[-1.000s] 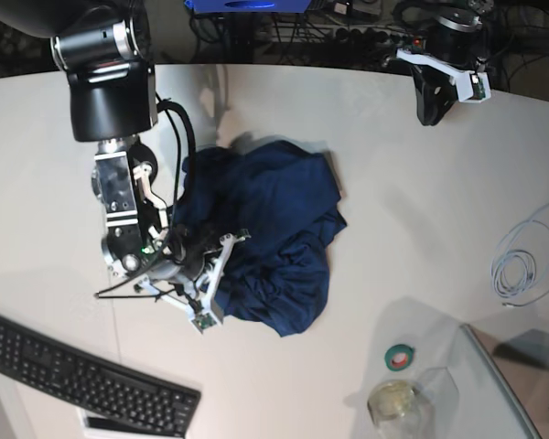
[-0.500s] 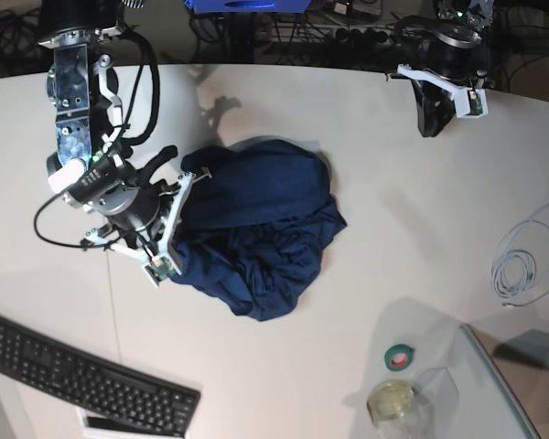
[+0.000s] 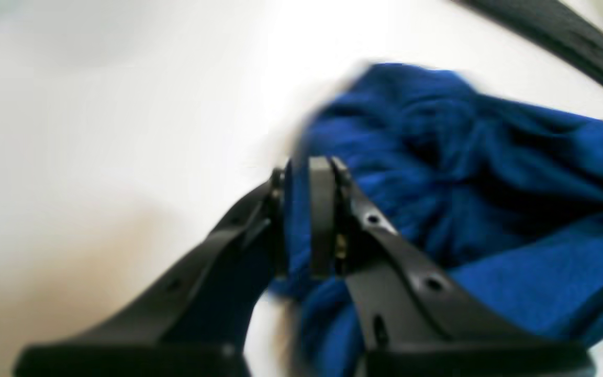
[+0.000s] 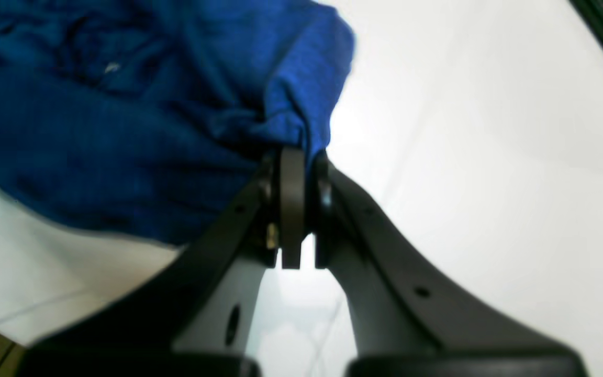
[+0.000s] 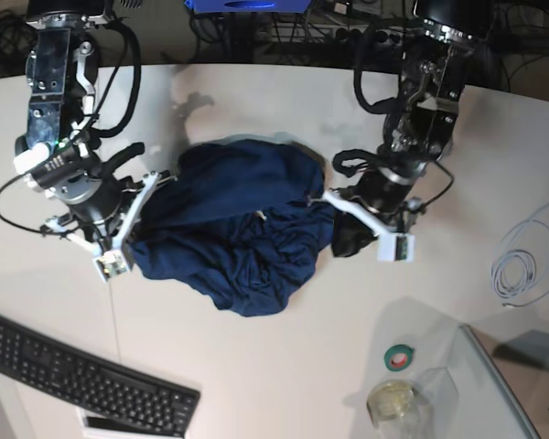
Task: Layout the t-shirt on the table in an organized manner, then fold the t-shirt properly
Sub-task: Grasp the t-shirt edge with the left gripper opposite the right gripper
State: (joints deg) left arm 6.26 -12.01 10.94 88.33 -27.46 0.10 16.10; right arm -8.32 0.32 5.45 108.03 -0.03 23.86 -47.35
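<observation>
1. The large dark navy soft-fabric t-shirt (image 5: 238,233) lies crumpled in a rumpled heap near the middle of the smooth white tabletop (image 5: 284,366), between the two arms.
2. The right gripper (image 4: 293,157), black with long angled fingers, is pressed together on a bunched fold of the t-shirt's edge (image 4: 291,104); cloth wraps over the closed tips. In the base view this gripper (image 5: 142,197) sits at the heap's left side, touching the fabric.
3. The left gripper (image 3: 309,167), same black build, is closed but holds nothing; blue cloth lies beyond the fingers. The wrist view is blurred, so finer detail is unclear. In the base view it (image 5: 334,206) meets the heap's right edge.
4. Fabric between the two grippers is wrinkled and piled, with no sleeve or collar that can be told apart.
5. Other items on the table: a black keyboard (image 5: 87,375) at the near left, well apart from the shirt; a roll of green tape (image 5: 401,357) and a clear round jar (image 5: 395,402) at the near right; a coiled pale cable (image 5: 522,261) at the far right edge.
</observation>
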